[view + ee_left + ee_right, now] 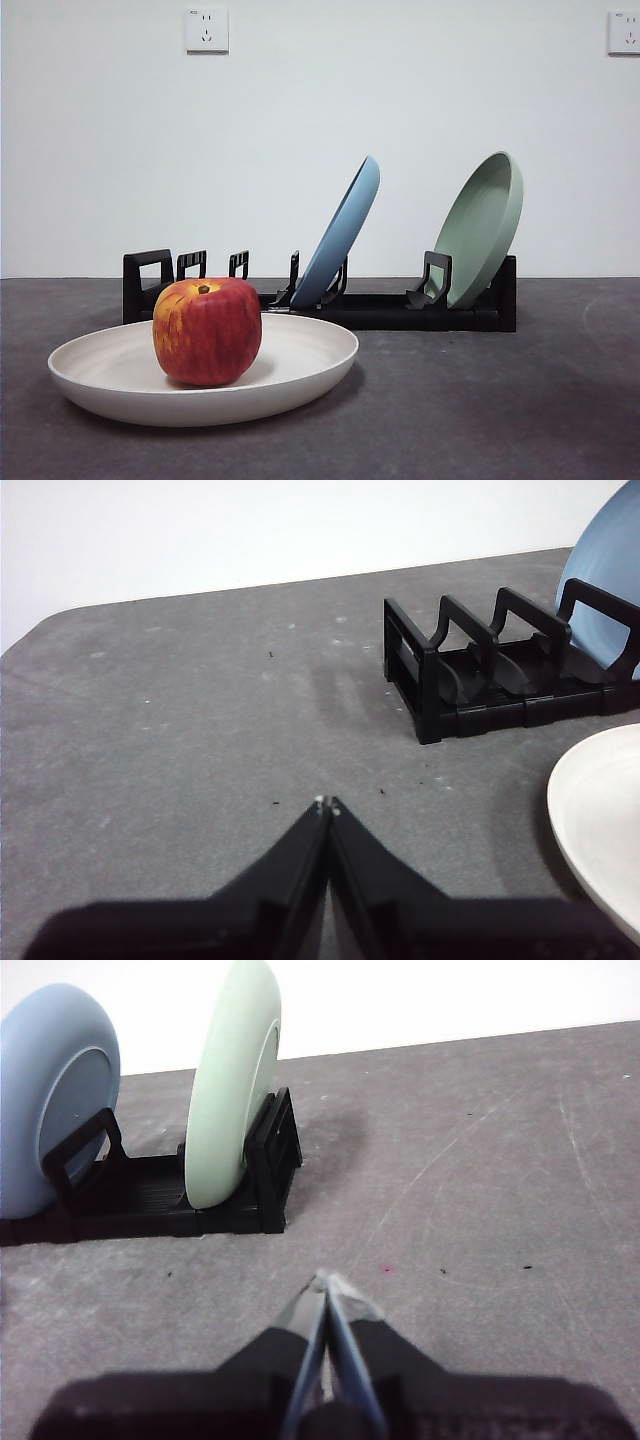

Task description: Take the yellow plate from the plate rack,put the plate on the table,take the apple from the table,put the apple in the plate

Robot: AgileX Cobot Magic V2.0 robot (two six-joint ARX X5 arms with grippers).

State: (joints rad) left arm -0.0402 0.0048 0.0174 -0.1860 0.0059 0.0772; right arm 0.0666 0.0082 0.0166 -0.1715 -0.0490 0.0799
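The yellow plate (110, 372) lies flat on the table (500, 400) in the front view, near and left of centre. The red apple (207, 330) stands upright in it. Behind them runs the black plate rack (380, 308). In the left wrist view my left gripper (327, 803) is shut and empty above bare table, with the rack's loop end (420, 680) ahead and the plate's rim (600, 830) to one side. My right gripper (328, 1282) is also shut and empty, off the rack's other end (270, 1175). Neither arm shows in the front view.
A light blue plate (343, 235) leans in the rack's middle slot and a pale green plate (483, 225) leans at its right end. The rack's left slots (195, 265) hold nothing. A white wall with sockets (206, 30) stands behind the table.
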